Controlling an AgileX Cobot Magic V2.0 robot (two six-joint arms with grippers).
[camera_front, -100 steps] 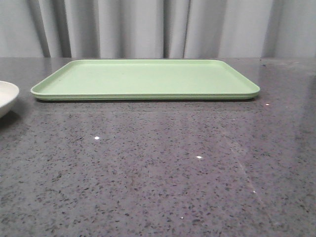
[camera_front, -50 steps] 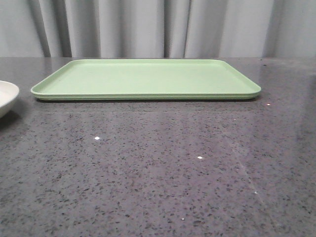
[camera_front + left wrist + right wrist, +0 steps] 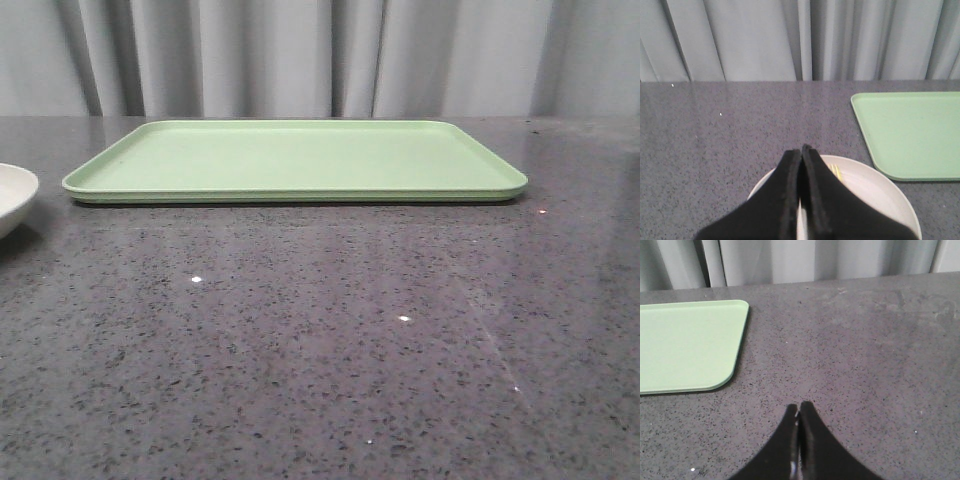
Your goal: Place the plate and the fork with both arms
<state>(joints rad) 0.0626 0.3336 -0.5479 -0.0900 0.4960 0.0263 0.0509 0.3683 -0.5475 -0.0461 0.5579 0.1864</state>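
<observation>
Fork (image 3: 836,172): we see only tines; the left gripper (image 3: 801,150), fingers pressed together, hides the rest.
Plate (image 3: 875,192): cut off.
Right gripper (image 3: 799,409): closed, empty.

tray (image 3: 300,158): light green, plain | plate (image 3: 880,195): cream-white | fork (image 3: 836,172): yellow | tabletop (image 3: 320,340): dark grey, black-and-white speckle | curtain (image 3: 320,55): pale grey | left gripper (image 3: 801,152), right gripper (image 3: 798,410): black

Your right gripper (image 3: 798,412) has its fingers pressed together, gripping nothing, above the speckled grey table (image 3: 865,350); the light-green tray (image 3: 687,345) corner sits nearby, apart from it.
</observation>
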